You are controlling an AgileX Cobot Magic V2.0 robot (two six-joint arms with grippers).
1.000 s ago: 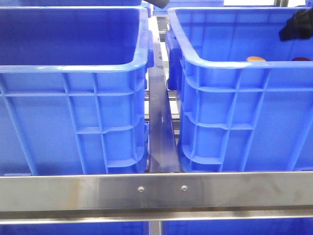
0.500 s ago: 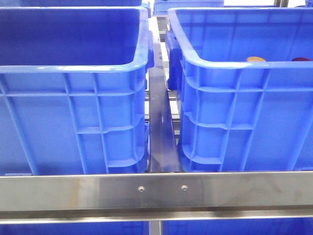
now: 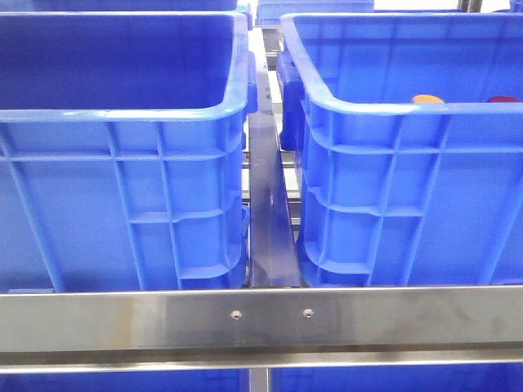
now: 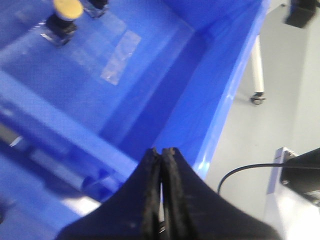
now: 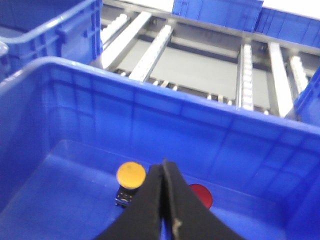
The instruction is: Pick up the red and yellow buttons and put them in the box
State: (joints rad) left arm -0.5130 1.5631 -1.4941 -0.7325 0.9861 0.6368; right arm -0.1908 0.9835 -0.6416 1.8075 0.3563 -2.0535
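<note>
The orange-yellow button (image 5: pixel 131 175) sits on a small black base on the floor of a blue crate (image 5: pixel 75 75), with the dark red button (image 5: pixel 202 195) beside it. In the front view their tops, yellow (image 3: pixel 427 99) and red (image 3: pixel 503 100), show just over the near rim of the right crate (image 3: pixel 392 110). My right gripper (image 5: pixel 164 162) is shut and empty, above the crate floor between the two buttons. My left gripper (image 4: pixel 161 150) is shut and empty over a crate rim; the yellow button (image 4: pixel 67 9) lies far from it. Neither gripper shows in the front view.
A second blue crate (image 3: pixel 122 114) stands at the left, its inside mostly hidden. A steel rail (image 3: pixel 261 318) crosses the front, with a metal strip (image 3: pixel 268 212) between the crates. Roller tracks (image 5: pixel 150 47) and more blue crates lie behind. A caster wheel (image 4: pixel 256 97) stands on grey floor.
A black arm part at the upper right of the front view earlier has gone out of view. The crates and buttons have not moved.
</note>
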